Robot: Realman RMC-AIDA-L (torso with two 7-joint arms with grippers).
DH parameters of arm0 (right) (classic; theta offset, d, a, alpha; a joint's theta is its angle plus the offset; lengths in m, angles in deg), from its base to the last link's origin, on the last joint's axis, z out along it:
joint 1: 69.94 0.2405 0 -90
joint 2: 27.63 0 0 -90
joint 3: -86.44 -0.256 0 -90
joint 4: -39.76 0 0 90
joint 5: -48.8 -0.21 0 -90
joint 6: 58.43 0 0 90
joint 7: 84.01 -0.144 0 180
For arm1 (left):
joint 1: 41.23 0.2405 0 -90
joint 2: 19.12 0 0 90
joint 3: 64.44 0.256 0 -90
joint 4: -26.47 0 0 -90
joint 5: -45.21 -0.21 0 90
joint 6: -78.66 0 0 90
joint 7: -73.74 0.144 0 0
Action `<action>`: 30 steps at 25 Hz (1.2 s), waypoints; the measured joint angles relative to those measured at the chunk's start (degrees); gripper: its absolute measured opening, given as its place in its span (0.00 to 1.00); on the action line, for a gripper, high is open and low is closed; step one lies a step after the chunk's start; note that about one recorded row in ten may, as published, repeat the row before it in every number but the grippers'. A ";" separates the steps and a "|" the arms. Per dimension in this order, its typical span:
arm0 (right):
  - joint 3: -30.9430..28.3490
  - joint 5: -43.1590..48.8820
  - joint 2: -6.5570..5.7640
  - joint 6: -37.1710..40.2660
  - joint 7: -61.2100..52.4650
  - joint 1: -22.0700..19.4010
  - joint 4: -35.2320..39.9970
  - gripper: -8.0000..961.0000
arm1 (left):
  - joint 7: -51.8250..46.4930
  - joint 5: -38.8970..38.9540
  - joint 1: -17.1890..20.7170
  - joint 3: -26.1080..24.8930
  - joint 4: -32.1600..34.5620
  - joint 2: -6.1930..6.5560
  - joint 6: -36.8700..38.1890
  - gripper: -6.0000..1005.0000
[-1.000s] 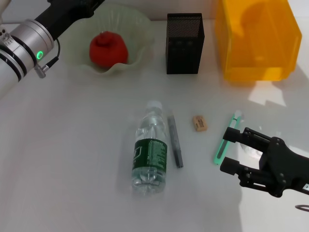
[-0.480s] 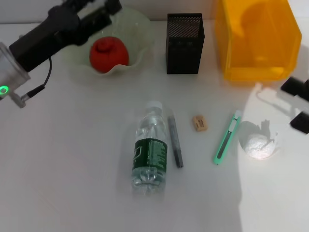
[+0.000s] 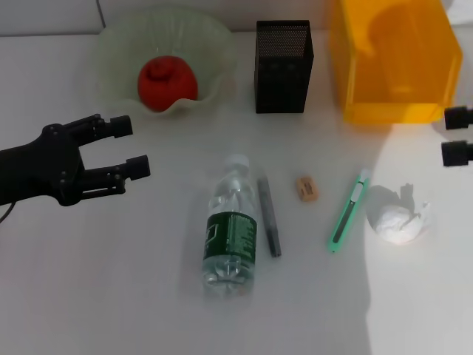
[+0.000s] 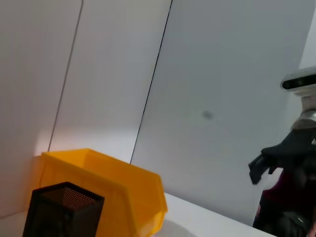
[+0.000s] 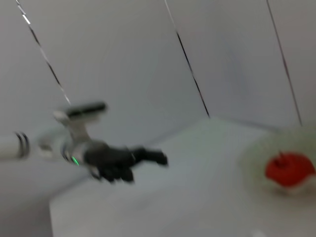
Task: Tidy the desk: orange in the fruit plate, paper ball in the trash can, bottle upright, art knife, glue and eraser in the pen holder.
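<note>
Left gripper (image 3: pixel 133 146) had dropped from the fruit plate (image 3: pixel 111 52) to mid-left of frame, fingers spread wide, holding nothing. Right gripper (image 3: pixel 458 136) had pulled back to the right edge, two finger tips showing w/ a gap, nothing between them. Orange (image 3: pixel 167 78) sat in plate. Bottle (image 3: pixel 230 229) lay on its side at centre, glue (image 3: pixel 267 214) just beside it, eraser (image 3: pixel 306 188) and art knife (image 3: pixel 347 213) further right, paper ball (image 3: pixel 400 220) lower right. Pen holder (image 3: pixel 282 66) and trash can (image 3: pixel 392 63) stood at top.

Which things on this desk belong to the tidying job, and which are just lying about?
Job: red-orange fruit in pale green plate; clear plastic bottle lying down; grey glue stick; tan eraser; green art knife; white paper ball; black mesh pen holder; yellow bin.
Lying about: none.
</note>
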 joint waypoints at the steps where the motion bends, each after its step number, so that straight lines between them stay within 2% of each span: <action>1: 2.91 4.65 0.18 -0.42 -3.07 0.93 4.09 0.84 | -0.09 -0.11 0.25 -0.13 0.10 0.09 -0.04 0.84; 3: 9.21 12.84 0.90 -0.98 -7.37 2.50 10.21 0.84 | -0.40 -0.49 0.70 -0.19 0.37 0.30 -0.13 0.84; 5: 15.36 20.40 2.11 -2.97 -9.73 4.02 13.14 0.84 | -0.54 -1.13 0.75 -0.20 0.43 0.36 -0.38 0.84; 8: 23.01 28.59 4.10 -7.84 -10.64 6.06 11.89 0.83 | -0.71 -2.88 0.04 -0.21 0.49 0.15 -1.32 0.84; 9: 25.67 30.37 4.37 -9.90 -11.15 6.71 10.27 0.83 | -0.88 -3.45 -0.25 -0.21 0.49 0.02 -1.69 0.84; 14: 40.10 33.30 4.38 -20.15 -15.33 8.04 2.64 0.83 | -1.94 -6.31 -1.76 -0.21 0.50 -0.73 -4.04 0.84; 18: 47.88 35.43 4.48 -25.27 -18.32 8.79 -0.63 0.83 | -2.03 -7.54 -2.55 -0.21 0.50 -1.33 -5.31 0.84; 22: 51.05 35.93 4.55 -27.91 -19.64 9.39 -3.26 0.83 | -2.03 -7.61 -2.80 -0.21 0.50 -1.55 -6.38 0.84; 27: 52.12 35.70 4.57 -29.30 -19.60 9.44 -4.65 0.75 | -2.03 -7.65 -2.89 -0.21 0.50 -1.65 -7.21 0.84; 30: 51.80 35.60 4.59 -28.50 -19.57 8.97 -2.73 0.70 | -2.03 -7.67 -2.97 -0.21 0.50 -1.65 -7.45 0.84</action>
